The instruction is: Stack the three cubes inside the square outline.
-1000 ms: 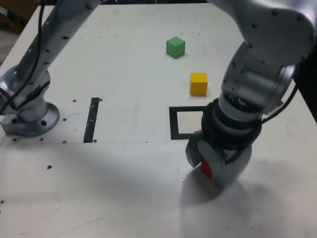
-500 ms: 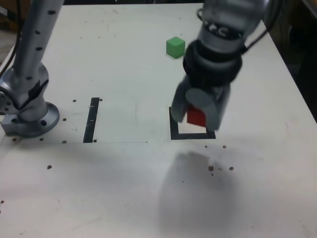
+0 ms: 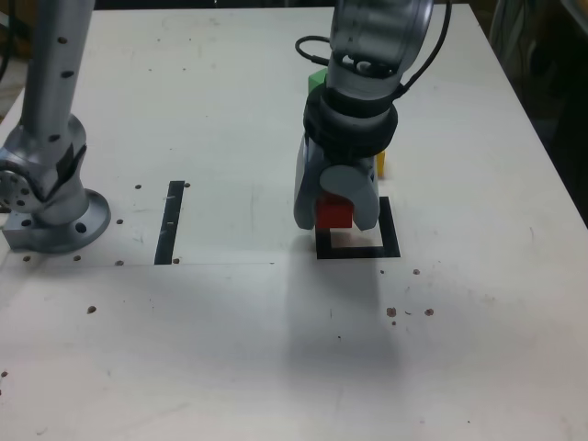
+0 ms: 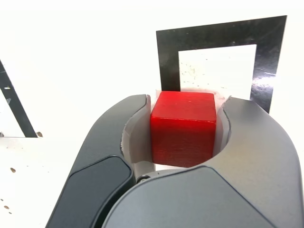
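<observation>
Gripper clamped on red cube, held above near-left edge of square outline.

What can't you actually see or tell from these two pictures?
- Green cube: exterior view, mostly behind the arm; absent from the wrist view.
- Yellow cube: exterior view, only a sliver shows past the gripper.
- Square outline: its far side is covered by the gripper in the exterior view.
- Whether the red cube touches the table: unclear in both views.
</observation>
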`<state>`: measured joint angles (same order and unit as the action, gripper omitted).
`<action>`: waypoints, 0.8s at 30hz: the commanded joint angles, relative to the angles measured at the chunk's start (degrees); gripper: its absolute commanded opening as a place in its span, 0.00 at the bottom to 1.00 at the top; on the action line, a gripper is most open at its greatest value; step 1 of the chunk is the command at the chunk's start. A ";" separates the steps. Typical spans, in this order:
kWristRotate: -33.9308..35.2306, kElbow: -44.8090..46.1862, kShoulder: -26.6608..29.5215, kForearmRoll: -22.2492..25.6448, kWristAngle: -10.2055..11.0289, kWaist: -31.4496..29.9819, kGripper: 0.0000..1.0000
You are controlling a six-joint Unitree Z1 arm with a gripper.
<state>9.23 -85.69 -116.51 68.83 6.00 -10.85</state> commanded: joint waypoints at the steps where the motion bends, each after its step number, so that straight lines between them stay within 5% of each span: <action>1: 0.21 0.13 -0.55 0.01 0.08 0.35 0.14; 19: -1.07 -2.34 -4.59 -2.05 1.22 2.09 0.16; 22: -1.92 -2.72 -4.52 -1.63 0.84 2.14 0.26; 24: -2.88 -3.19 -4.48 -1.13 0.37 2.14 0.42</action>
<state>6.94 -88.40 -121.00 67.26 6.68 -8.80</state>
